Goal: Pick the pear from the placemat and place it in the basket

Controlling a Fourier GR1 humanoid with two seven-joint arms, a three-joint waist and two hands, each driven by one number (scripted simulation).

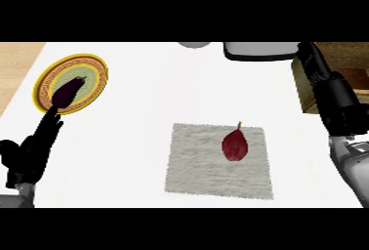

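Note:
A dark red pear [235, 144] with a short stem lies on the upper right part of a grey placemat [194, 168] in the middle of the white counter. My left hand [29, 151] rests open at the lower left, fingers pointing up, well away from the mat. At the right edge my right hand [342, 107] stretches up along the counter's side with straight fingers and holds nothing. It is to the right of the pear and apart from it. A wooden basket shows at the upper right, partly behind my right hand.
A yellow patterned plate [99, 73] at the upper left carries a dark purple eggplant [67, 93], just above my left fingertips. A pale grey object [259, 50] and a smaller round one [194, 44] are cut by the top edge.

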